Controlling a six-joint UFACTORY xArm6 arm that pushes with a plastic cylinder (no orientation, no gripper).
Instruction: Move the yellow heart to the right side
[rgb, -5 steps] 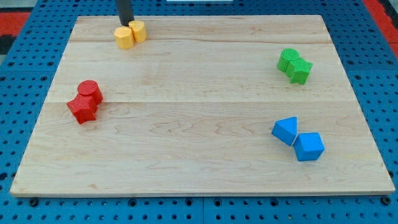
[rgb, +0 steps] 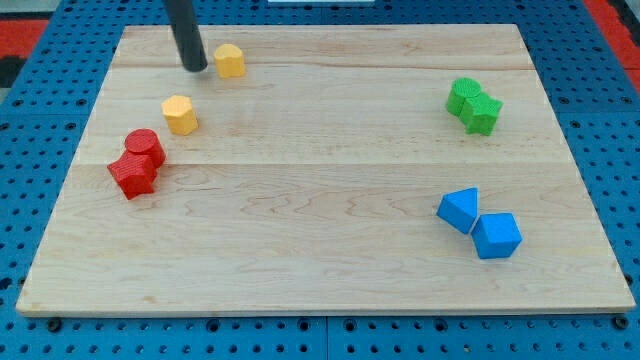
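— Two yellow blocks are seen; which is the heart?
— The upper one. One (rgb: 230, 61) lies just right of my tip (rgb: 196, 68), near the board's (rgb: 320, 260) top; the other (rgb: 180, 115) lies below it.
— Writing?
— None legible.
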